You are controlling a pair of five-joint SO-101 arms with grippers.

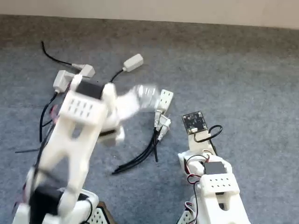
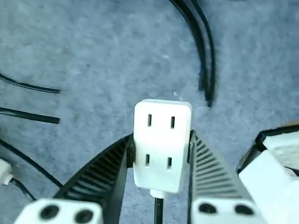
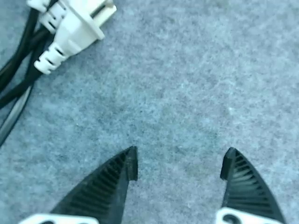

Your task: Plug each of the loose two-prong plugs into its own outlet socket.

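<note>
The left gripper (image 2: 161,139) is clamped on the sides of the white outlet block (image 2: 162,116), and the right gripper (image 3: 181,156) hangs spread and empty near the loose plugs (image 3: 74,28) that lie just beside another such block. Held only by its smooth sides, the block may twist or slip under a plug's push, and the plugs' bundled black cords (image 3: 14,51) could drag one another along.

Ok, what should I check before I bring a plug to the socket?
1. Left claw grips socket: ok, shut on its sides.
2. Socket slots free: ok, both pairs empty.
3. Right claw open: ok.
4. Plug in right claw: not ok, it holds nothing; the plug lies on the carpet.
5. Plug prongs straight: cannot tell.
</note>
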